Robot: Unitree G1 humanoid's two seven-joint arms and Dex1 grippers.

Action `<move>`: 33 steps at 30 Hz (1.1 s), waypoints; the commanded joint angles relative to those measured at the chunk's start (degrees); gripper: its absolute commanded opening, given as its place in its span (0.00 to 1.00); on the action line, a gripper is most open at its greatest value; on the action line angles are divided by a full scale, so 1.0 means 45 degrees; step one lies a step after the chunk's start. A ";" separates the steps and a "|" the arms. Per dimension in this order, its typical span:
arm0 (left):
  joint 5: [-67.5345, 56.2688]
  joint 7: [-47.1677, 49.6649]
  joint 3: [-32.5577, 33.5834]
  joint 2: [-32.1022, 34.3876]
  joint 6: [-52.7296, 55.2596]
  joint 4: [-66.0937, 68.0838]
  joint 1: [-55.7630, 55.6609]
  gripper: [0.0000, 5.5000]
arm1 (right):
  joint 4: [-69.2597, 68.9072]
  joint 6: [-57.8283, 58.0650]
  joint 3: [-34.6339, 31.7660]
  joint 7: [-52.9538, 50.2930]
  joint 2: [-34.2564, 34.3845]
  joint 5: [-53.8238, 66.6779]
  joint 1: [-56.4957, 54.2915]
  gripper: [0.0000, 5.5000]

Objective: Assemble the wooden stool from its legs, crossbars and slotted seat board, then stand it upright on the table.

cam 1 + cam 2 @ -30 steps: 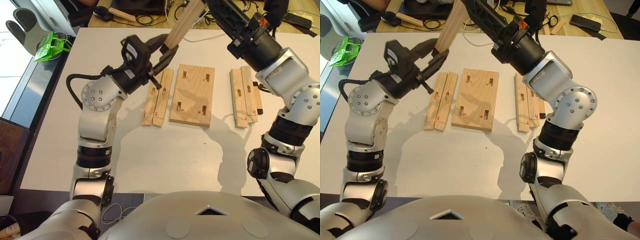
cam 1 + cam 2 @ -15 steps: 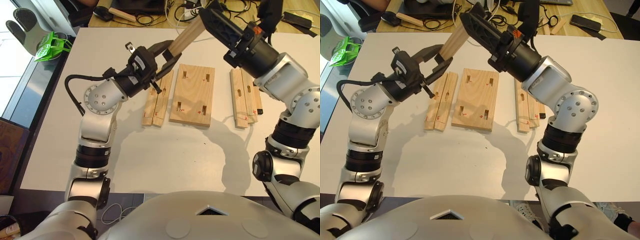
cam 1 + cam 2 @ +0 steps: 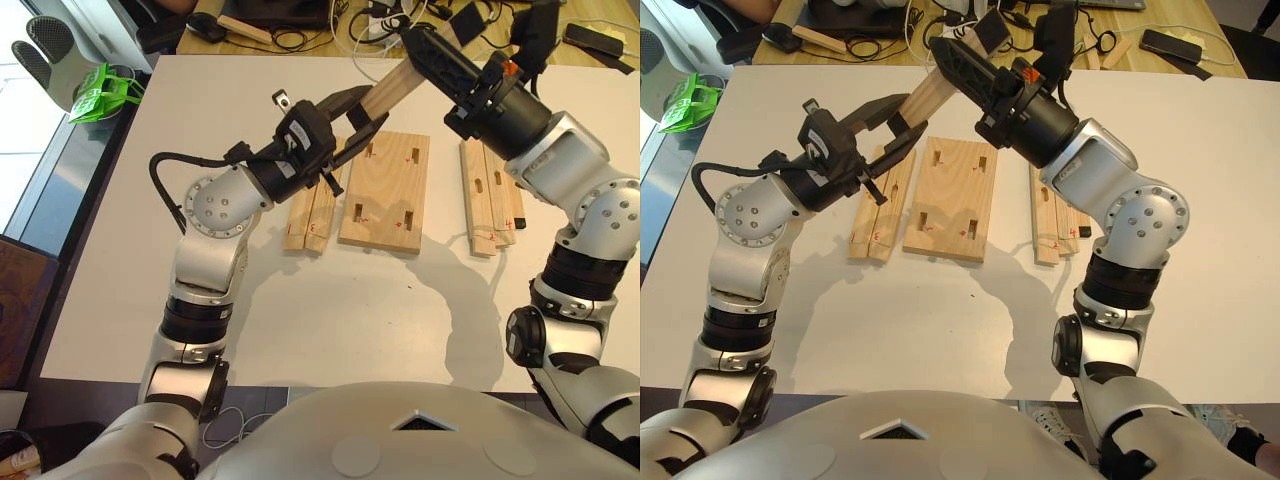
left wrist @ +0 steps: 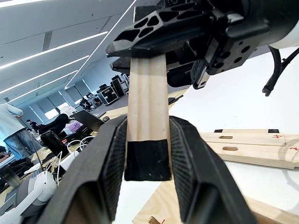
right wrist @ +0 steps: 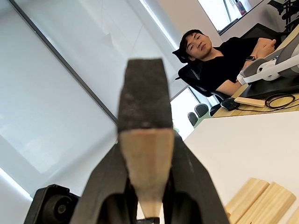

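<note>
On the white table [image 3: 120, 250] a pair of slotted bars [image 3: 315, 195] lies flat. Above them the left gripper [image 3: 372, 106] pinches the dark-tipped end of a crossbar [image 3: 392, 85], which slants over the seat board [image 3: 385, 200]. The right gripper [image 3: 412, 50] clamps the crossbar's other end. A second bundle [image 3: 490, 195] lies just right of the board.

The crossbar [image 3: 388, 88] is pale, bare wood, smooth and matt, with straight grain. The black pad [image 4: 145, 161] on its end looks matt and slightly rough. The seat board [image 3: 385, 190], the left-hand pieces [image 3: 315, 205] and the right-hand pieces [image 3: 490, 195] are the same unvarnished wood. The left pincer [image 3: 360, 107] and the right pincer [image 3: 412, 52] are matt black plastic, the left one finely textured. The desk [image 3: 300, 300] is white, smooth and low in gloss.
</note>
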 commanded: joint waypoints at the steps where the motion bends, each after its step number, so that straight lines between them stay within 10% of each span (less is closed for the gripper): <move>1: 0.0237 0.0136 -0.0186 -0.0033 0.0179 0.0038 -0.0039 0.23 | -0.0181 -0.0327 0.0143 -0.0211 0.0332 0.0130 -0.0024 0.07; 22: 0.1427 0.3318 0.2131 -0.0096 0.0043 0.1935 -0.0066 0.81 | 0.1368 -0.3704 -0.1587 -0.1056 -0.0636 -0.2477 -0.0389 0.07; 33: -0.3718 0.7297 0.4473 -0.4755 0.4471 0.1153 -0.0949 0.85 | 0.0880 -0.5022 0.1778 -0.2473 -0.0796 -0.9248 0.1300 0.07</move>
